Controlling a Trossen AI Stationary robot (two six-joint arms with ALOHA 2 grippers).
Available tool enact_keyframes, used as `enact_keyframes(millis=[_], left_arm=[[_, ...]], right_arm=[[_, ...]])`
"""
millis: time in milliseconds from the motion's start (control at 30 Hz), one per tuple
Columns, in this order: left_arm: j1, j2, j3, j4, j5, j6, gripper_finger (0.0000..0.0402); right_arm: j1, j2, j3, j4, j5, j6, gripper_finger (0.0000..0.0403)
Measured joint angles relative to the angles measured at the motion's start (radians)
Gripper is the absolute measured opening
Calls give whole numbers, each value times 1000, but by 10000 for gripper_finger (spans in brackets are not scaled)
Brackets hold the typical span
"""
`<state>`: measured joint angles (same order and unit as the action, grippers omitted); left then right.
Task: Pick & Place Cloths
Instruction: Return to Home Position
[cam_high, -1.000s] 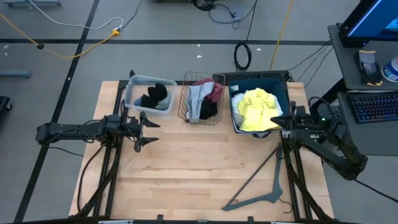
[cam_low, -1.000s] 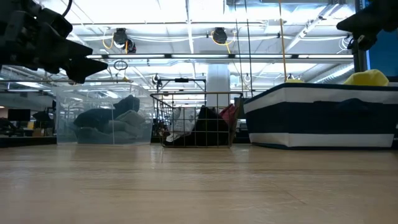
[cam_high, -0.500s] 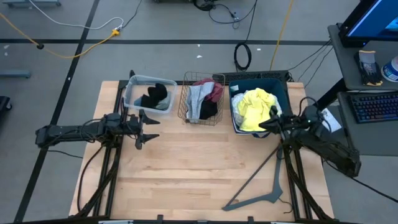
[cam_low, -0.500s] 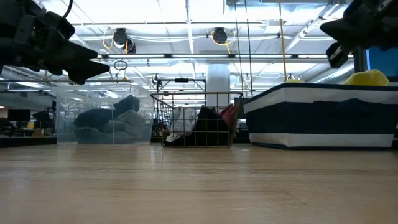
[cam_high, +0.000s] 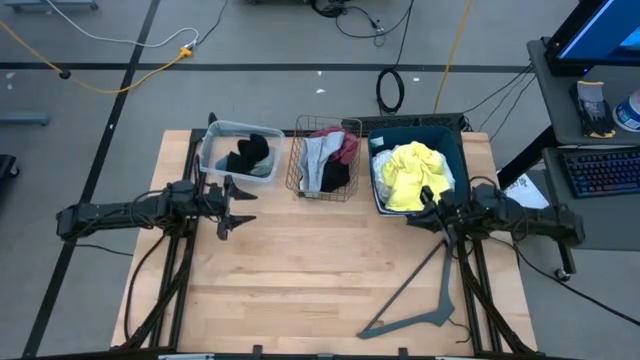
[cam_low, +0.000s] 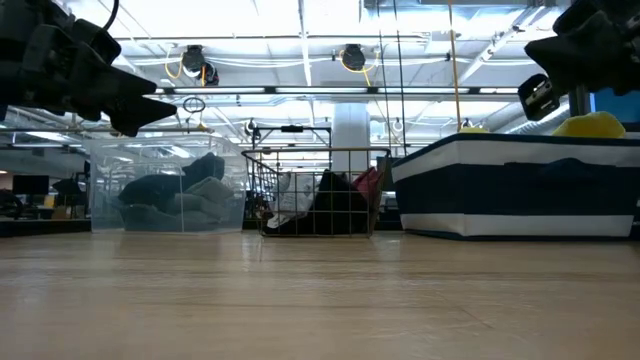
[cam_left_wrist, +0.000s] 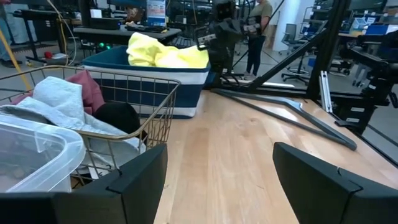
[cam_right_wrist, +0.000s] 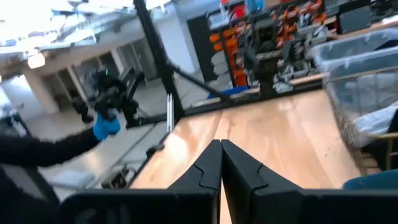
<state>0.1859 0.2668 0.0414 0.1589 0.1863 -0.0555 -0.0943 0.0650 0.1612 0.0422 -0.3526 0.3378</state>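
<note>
Yellow cloth (cam_high: 405, 165) lies just beside closed right end effector (cam_high: 427, 198).

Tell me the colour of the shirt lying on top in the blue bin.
Yellow; the shirt shows best in the high view.

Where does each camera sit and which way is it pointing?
High: overhead, straight down at the table; both arms show.
Low: tabletop height, facing the wire basket; left gripper and right gripper hang above.
Left wrist: past its open fingers toward the wire basket.
Right wrist: past its shut fingers across the tabletop.
Shared: high and left wrist both show the hanger.
</note>
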Motion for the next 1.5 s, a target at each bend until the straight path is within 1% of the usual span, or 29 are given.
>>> enact_keyframes(millis=[133,267,333,467,533,733,867,1167,1300,1500], left_arm=[[10,0,0,0,0,1,296],[19,0,0,0,0,6,296],[23,0,0,0,3,21,296],[39,0,1,3,54,50,296],[48,0,1,3,75,59,296],[78,0,1,23,84,62,296],[102,0,1,33,135,84,296],[137,0,1,34,138,107,296],[144,0,1,33,139,107,296],[143,0,1,27,198,125,296]], right_arm=[[147,72,0,-1,120,-67,0],[264,129,0,-1,223,-145,0],[304,147,0,-1,240,-182,0],[360,153,0,-12,245,-244,0],[372,149,0,-19,248,-272,0],[373,103,0,-53,252,-325,0],[373,52,0,-98,252,-327,0],[373,-61,0,-227,250,-349,0],[373,-62,0,-242,249,-382,0],[373,-62,0,-259,252,-389,0]])
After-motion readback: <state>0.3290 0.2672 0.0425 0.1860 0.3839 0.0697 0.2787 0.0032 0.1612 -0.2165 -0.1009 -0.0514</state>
